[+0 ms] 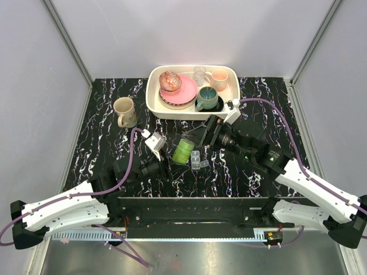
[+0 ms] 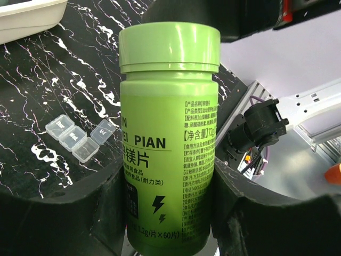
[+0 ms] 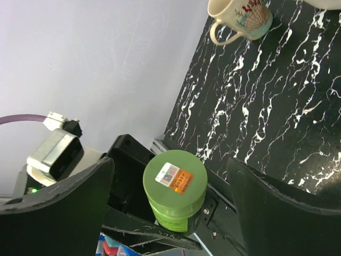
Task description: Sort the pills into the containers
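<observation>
**Desk:** Here, near the middle of the desk (image 1: pixel 103 143), the left gripper (image 2: pixel 170 213) pinches a green bottle (image 2: pixel 169 122) by its body, cap (image 2: pixel 169 45) on.

**Reader:** And the right gripper (image 3: pixel 170 186)?

**Desk:** Spread wide, a finger either side of the cap, apart from it.

**Reader:** The pills?

**Desk:** None in view; likely inside the bottle. The containers (image 2: pixel 80 136) lie on the desk just beside it, toward the near edge.

**Reader:** Which step, then?

**Desk:** Opening the bottle, by the look of it. Next, the right gripper must close squarely on the cap and twist while the left braces the body.
</observation>
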Robot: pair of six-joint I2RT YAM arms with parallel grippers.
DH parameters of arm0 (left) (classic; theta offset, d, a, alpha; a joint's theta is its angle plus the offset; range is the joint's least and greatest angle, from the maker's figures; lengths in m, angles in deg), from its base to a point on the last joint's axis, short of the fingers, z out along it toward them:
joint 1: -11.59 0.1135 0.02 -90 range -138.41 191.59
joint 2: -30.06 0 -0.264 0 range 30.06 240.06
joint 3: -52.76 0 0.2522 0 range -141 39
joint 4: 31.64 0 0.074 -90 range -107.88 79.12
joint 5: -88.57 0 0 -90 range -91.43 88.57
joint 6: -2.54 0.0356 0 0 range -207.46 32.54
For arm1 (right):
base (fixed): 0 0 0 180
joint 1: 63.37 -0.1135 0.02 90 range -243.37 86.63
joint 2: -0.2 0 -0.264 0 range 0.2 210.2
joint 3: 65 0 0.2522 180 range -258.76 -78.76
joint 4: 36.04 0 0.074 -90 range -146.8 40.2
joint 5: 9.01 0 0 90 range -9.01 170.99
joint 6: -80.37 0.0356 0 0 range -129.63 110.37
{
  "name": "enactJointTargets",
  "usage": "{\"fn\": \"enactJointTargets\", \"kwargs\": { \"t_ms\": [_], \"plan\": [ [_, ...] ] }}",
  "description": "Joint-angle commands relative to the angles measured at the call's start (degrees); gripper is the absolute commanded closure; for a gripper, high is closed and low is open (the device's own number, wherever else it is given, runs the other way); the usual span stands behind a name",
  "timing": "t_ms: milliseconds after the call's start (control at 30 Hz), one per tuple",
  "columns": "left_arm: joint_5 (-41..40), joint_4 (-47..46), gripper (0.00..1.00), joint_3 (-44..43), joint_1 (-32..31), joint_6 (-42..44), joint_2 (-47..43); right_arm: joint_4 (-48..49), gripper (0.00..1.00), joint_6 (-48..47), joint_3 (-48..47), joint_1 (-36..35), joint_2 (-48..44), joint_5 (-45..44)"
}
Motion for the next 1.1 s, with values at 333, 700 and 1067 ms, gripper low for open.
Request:
{"fn": "enactJointTargets", "kwargs": {
  "t_ms": [333,700,1067],
  "plan": [
    [-1.4,-6.3,1.00,-2.3,-0.2,0.1,0.4,5.2,0.20,1.3,1.9,-1.0,2.0,3.7],
    [-1.4,-6.6,1.00,-2.4,-0.2,0.3,0.4,9.8,0.30,2.5,3.7,-1.1,3.1,6.6],
    [0.7,-8.9,1.00,-1.1,-0.2,-0.2,-0.7,11.7,0.69,0.2,4.9,-1.1,2.0,7.9]
  ]
}}
